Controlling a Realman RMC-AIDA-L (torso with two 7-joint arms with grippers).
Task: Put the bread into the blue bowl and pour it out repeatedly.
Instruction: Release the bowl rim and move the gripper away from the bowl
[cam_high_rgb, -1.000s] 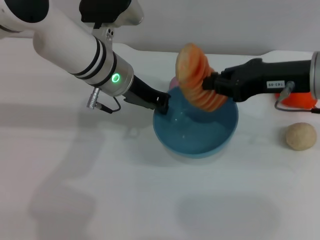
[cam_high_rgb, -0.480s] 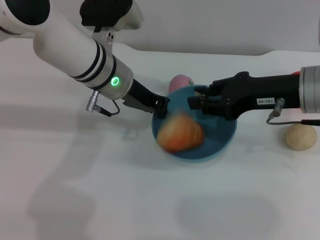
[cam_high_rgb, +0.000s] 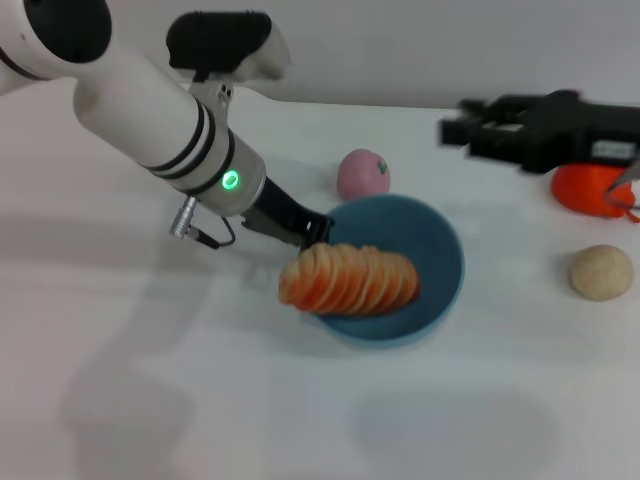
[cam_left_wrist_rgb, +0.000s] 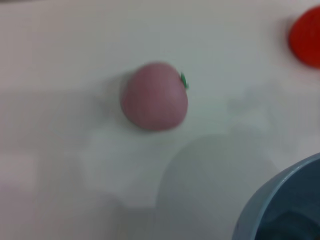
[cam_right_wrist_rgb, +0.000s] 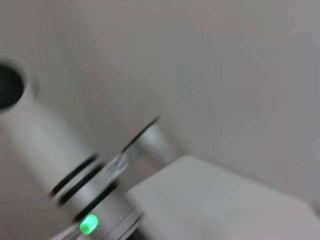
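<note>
Jaws of the left gripper (cam_high_rgb: 318, 229) pinch the blue bowl (cam_high_rgb: 436, 250) by its rim. Bread (cam_high_rgb: 349, 280) lies across the bowl's near edge. Right gripper (cam_high_rgb: 452, 130) hangs high, apart; its jaws are half open. Pink ball (cam_high_rgb: 362, 174) sits behind, on the table (cam_high_rgb: 150, 380).

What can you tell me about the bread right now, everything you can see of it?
The bread is a long ribbed toy loaf with orange and cream-tan ridges, plastic-looking. It lies on its side across the near-left rim of the blue bowl, one end inside, the other jutting past the rim toward the table. No gripper holds it: the left gripper is at the bowl's rim just behind it, and the right gripper is raised, away to the right.
</note>
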